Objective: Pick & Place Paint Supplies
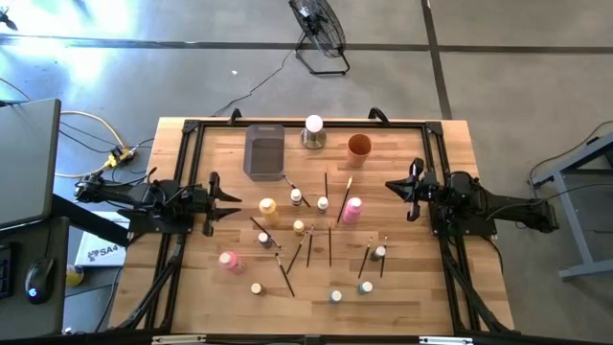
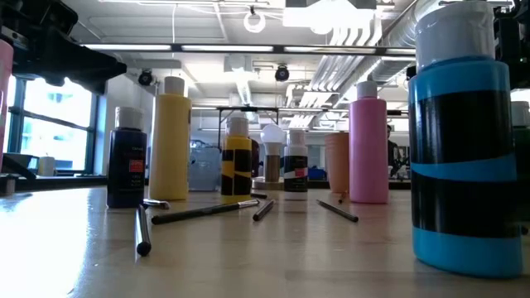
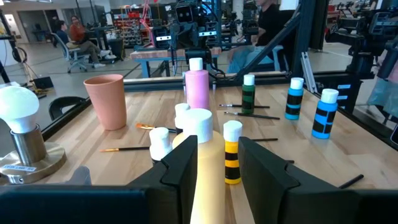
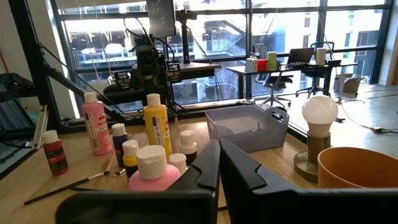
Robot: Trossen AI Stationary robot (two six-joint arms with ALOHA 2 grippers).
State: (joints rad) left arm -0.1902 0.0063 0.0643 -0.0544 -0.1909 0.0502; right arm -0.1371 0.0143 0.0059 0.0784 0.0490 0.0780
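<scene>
Centrally bunched bottles [image 1: 297, 228] — bare table [image 1: 431, 302] edges around.

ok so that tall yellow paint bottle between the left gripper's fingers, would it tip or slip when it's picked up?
The tall yellow plastic paint bottle stands upright, slim and tall, so a sideways nudge would probably tip it. Its smooth round wall may slip between the left gripper's fingers. It looks rigid, probably not fragile.

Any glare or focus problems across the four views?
High view: bright glare on the floor at upper left, table evenly lit. Low view: the blue-striped bottle looms close at right; ceiling lamp blown out. Right wrist view: backlit by the windows, white bulb nearly washed out. Left wrist view: yellow bottle between the fingers is soft.
</scene>
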